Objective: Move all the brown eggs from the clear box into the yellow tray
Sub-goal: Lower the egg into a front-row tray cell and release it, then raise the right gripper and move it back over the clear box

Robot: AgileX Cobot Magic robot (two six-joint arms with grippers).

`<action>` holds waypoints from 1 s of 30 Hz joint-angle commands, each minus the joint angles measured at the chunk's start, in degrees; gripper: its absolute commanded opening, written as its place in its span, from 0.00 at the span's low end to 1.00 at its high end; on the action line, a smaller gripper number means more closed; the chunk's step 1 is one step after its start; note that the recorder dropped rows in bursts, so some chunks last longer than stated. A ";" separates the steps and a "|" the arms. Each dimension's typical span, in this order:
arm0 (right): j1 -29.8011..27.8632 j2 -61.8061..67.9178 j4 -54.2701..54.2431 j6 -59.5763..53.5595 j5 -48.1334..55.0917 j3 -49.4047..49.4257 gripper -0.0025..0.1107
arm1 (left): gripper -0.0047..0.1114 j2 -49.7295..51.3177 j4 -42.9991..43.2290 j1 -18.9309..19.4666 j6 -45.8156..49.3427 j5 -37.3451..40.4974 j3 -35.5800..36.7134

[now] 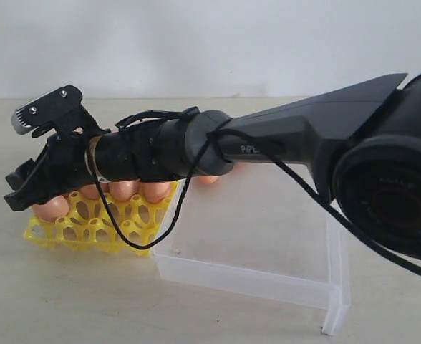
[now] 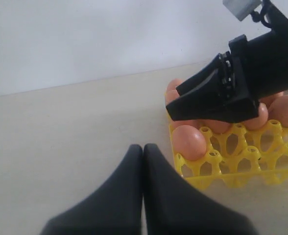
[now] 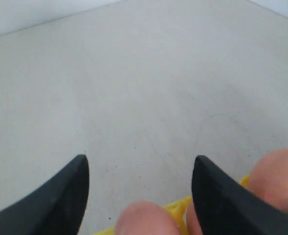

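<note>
Exterior view: the right gripper (image 1: 26, 188) is spread wide and empty above the yellow tray (image 1: 89, 231).

Its jaws stand well apart with nothing between them, over brown eggs (image 1: 53, 208) seated in the tray's far cups. The jaws are closing, and the cups along the near edge are bare. The tray sits just beside one end of the clear box (image 1: 268, 281) on the worktop (image 1: 53, 304). The left gripper (image 2: 143, 148), pressed closed, hangs beside the tray, out of the way.

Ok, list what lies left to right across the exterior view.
right gripper → tray → box → arm joint. Eggs are left out: they overlap the tray and gripper.
</note>
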State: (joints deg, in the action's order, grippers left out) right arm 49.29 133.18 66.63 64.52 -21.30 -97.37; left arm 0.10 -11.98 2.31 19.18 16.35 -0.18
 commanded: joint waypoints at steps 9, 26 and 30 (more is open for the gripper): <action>-0.15 -17.47 1.25 2.49 28.34 0.14 0.02 | 0.00 -0.10 -0.15 -0.20 -0.56 -0.09 0.18; -11.37 -22.60 -64.77 -58.62 80.49 0.14 0.02 | 0.00 -0.10 -0.15 -0.20 -0.56 -0.09 0.18; -19.91 -19.17 -74.83 -58.18 82.19 0.14 0.02 | 0.00 -0.10 -0.15 -0.20 -0.56 -0.09 0.18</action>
State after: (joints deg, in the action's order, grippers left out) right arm 35.16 112.01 -1.61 7.50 59.94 -97.01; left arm 0.10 -11.98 2.31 19.18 16.35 -0.18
